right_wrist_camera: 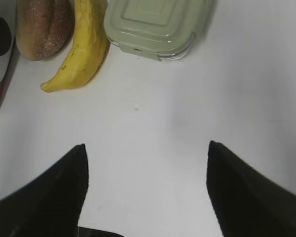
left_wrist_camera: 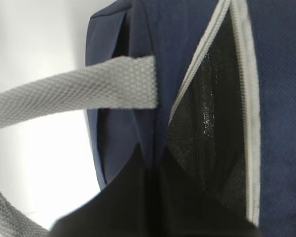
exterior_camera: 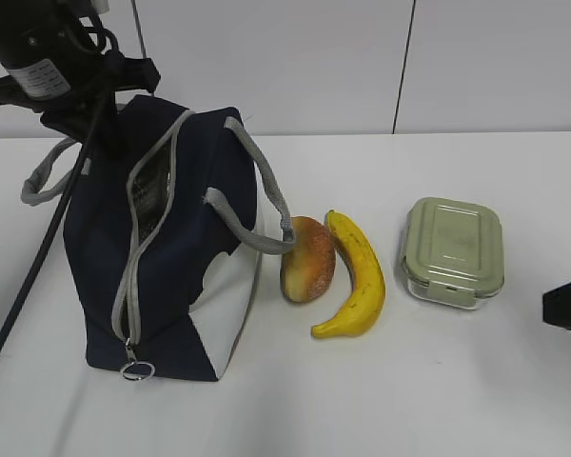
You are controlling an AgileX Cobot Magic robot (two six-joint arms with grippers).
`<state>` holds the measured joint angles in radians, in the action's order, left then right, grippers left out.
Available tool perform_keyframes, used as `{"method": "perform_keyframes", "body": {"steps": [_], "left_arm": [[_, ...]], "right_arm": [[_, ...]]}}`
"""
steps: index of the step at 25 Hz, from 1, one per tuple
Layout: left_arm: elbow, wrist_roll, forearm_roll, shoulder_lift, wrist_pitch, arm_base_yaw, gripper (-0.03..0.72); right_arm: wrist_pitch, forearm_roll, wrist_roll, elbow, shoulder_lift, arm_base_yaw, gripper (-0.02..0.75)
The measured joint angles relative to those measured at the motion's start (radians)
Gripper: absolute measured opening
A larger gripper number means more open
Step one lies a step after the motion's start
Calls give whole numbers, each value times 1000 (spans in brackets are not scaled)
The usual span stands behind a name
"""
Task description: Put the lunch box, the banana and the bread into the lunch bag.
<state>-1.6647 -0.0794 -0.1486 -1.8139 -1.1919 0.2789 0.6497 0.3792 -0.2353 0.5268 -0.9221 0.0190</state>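
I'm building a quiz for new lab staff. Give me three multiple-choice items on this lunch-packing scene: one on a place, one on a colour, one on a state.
1. What lies between the bread and the lunch box?
A. the banana
B. the lunch bag
C. a cup

2. What colour is the lunch box lid?
A. red
B. pale green
C. black

3. How does the right gripper stand?
A. shut on the banana
B. shut on the bread
C. open, holding nothing

Answers: 1 A, the banana lies right of the bread and left of the box; 2 B, the lid shows pale green; 3 C, its jaws stand apart over bare table.
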Motion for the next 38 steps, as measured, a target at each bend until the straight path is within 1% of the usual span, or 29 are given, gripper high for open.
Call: {"method": "perform_keyframes", "body": {"steps": [5,9,11,13,18,21,24,28,33,38], "left_arm": [[0,0,0,0,0,0,1],[0,0,0,0,0,0,1],[0,0,0,0,0,0,1],[0,0,0,0,0,0,1],[0,0,0,0,1,0,1],[0,0,0,0,1,0,1],[0,0,0,0,3,0,1],[0,0,0,0,4,0,1],[0,0,0,0,4,0,1],[0,0,0,0,4,0,1]], "right_arm": [[-27,134,-172,64,-207,0,551],[-21,170,-249,157,-334,-2,551],[2,184,-270,206,-392,-22,551],[29,224,-313,243,-434,-64,551],[106,461,-499,278,-514,-228,551],[135,535,-568,282,-575,-293,551],[165,557,-600,304,-661,-346,551],[270,589,-633,394,-803,-397,551],[324,597,-640,486,-924,-402,551],[330,615,-642,506,-938,-402,551]]}}
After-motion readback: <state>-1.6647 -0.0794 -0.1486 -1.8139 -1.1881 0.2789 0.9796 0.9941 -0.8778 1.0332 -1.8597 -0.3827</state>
